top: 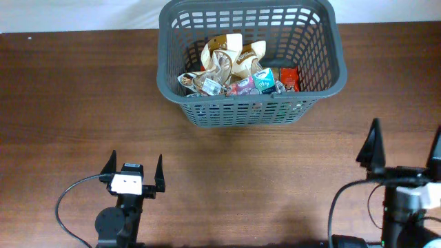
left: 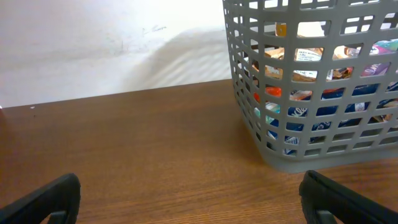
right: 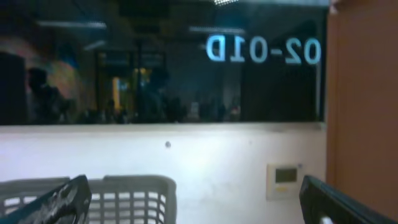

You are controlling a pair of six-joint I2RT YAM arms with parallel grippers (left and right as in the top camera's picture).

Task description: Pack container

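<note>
- Grey slotted plastic, that was the container. It stood on the wooden table, well ahead of the left claw and off to its right, and ahead of the right claw towards its left.
- Both claws were released, fingers spread wide with nothing between them, each well apart from the container.
- Packets lay heaped inside it, crowding the wall nearest the claws.
- To my eye the container looked stiff and light, even loaded. The lattice sides might give a little, and it would likely slide on that smooth wood if nudged.
- I judged the thick rim the safest hold, pinched over the top edge.
- The packets looked soft, crinkly and slippery, so a sealed edge would be the place to pinch.
</note>
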